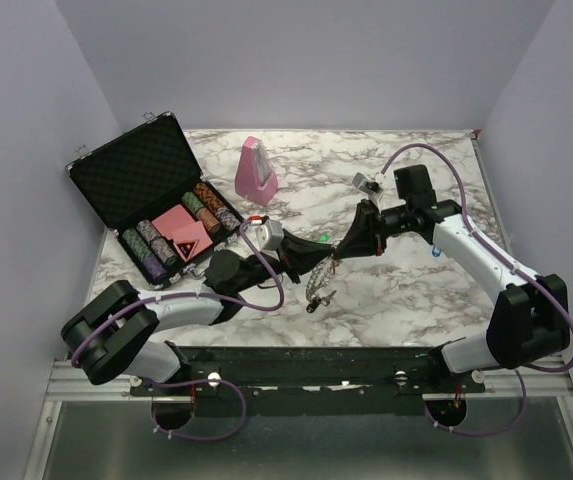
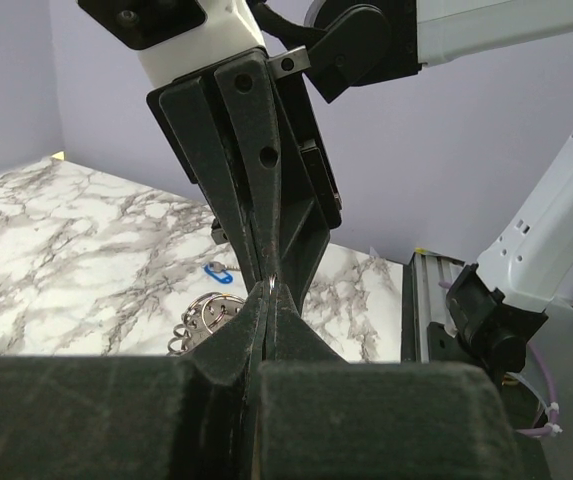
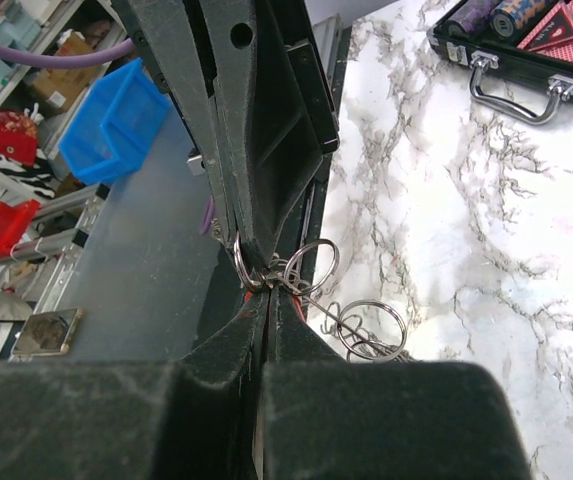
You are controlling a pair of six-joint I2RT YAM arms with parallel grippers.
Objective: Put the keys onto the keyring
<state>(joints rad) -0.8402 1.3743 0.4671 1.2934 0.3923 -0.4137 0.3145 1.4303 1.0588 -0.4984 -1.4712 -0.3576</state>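
My two grippers meet tip to tip above the middle of the table. The left gripper (image 1: 311, 264) (image 2: 269, 292) is shut on a thin silver loop of the keyring (image 1: 316, 286) (image 3: 370, 326), whose wire rings dangle below it toward the marble. The right gripper (image 1: 340, 250) (image 3: 268, 291) is shut on a red-capped key (image 3: 249, 296), of which only slivers of red show beside its fingertips. That key sits against the ring bundle (image 2: 206, 316). A blue-capped key (image 2: 218, 271) lies on the table beyond the grippers.
An open black poker-chip case (image 1: 156, 215) stands at the back left, its handle (image 3: 516, 88) facing the middle. A pink metronome (image 1: 256, 168) stands at the back centre. A green speck (image 1: 322, 237) lies near the grippers.
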